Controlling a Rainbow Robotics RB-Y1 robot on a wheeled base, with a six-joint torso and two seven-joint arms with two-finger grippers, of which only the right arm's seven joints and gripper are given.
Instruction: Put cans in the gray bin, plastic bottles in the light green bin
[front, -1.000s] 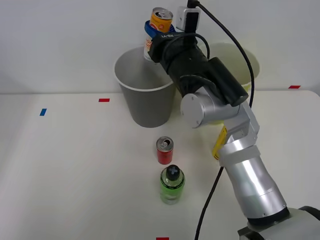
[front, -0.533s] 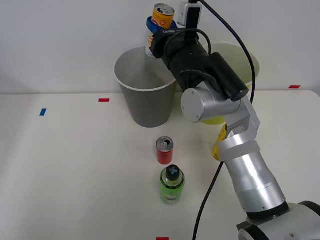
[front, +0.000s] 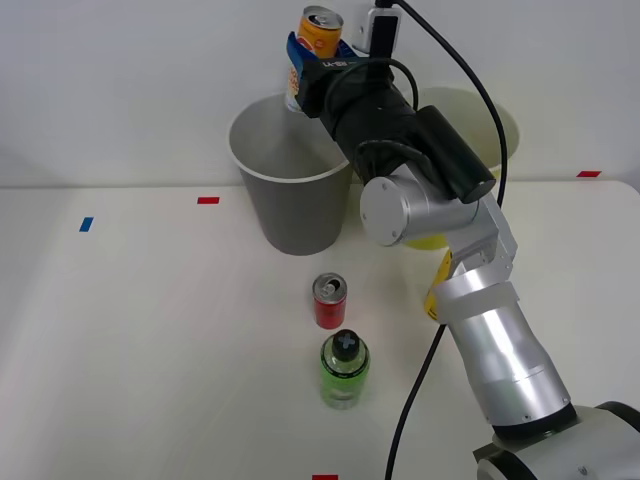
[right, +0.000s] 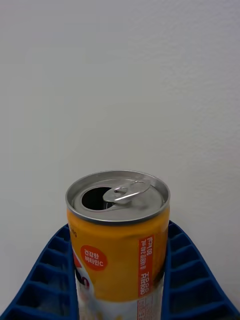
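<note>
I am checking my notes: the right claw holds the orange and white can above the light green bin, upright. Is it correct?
One detail is wrong. In the front view, the right claw holds the orange and white can upright above the gray bin, not the light green bin.

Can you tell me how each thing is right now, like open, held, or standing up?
Orange can: opened, upright, held above the gray bin.
Right gripper: jaws opening around the orange can.
Red can: upright on the table, tab opened.
Green bottle: upright, capped.
Gray bin: upright, open.
Green bin: upright, partly hidden.
</note>
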